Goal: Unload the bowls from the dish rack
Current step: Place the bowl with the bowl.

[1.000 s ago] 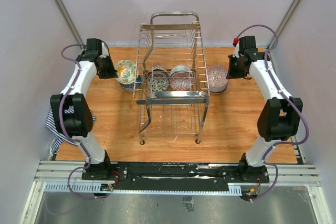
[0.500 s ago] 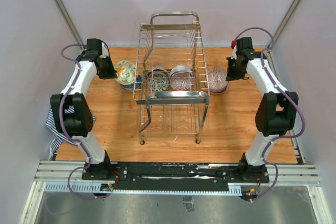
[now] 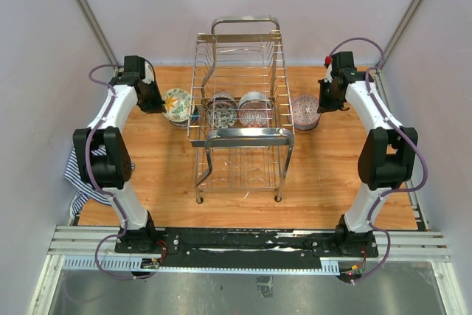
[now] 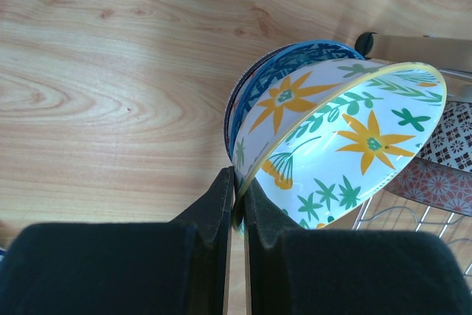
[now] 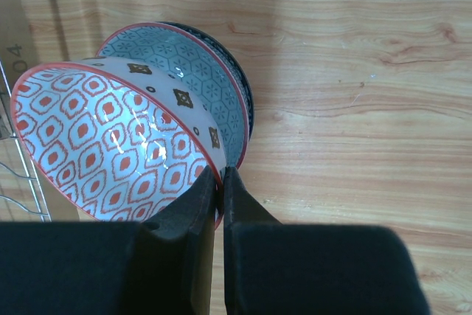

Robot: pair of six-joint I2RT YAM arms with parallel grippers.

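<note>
Wood-grain table (image 3: 324, 182), plain pale walls round it, and the dish rack (image 3: 249, 135) parked in the middle between the two arms. Left gripper (image 4: 237, 182) is pinched down narrow on the rim of a flower bowl (image 4: 346, 153), white inside with orange and yellow blooms and green leaves. So the bowl sits right at the fingertips and fans out away from them, tilted up on edge. Right behind it is a blue bowl (image 4: 295, 60) on the table, left of the rack. The two look nested, but I can't tell if they actually touch.

Same deal on the other side: right gripper (image 5: 220, 175) is clamped thin on the rim of a red-diamond bowl (image 5: 110, 145), also tilted, with a teal bowl (image 5: 192, 71) tucked behind it on the table just right of the rack.

Down in the rack's lower tier, a dark speckled bowl (image 3: 221, 112) and a reddish bowl (image 3: 254, 111) stand on edge side by side. Striped cloth (image 3: 74, 171) hangs off the table's left edge.
</note>
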